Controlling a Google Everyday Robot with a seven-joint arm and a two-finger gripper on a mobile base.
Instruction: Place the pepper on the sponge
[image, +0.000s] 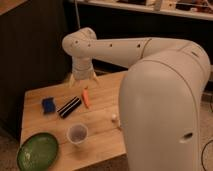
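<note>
The pepper is a slim orange-red tapered piece lying on the wooden table, just right of a black bar with white stripes. The sponge is a small dark-blue block to the left of that bar. My gripper hangs from the white arm over the back of the table, its light fingertips spread apart, high above the table. Nothing is between its fingers.
The black striped bar lies diagonally between sponge and pepper. A clear plastic cup stands near the front, a green plate at the front left corner. A small white object sits beside my large white arm body.
</note>
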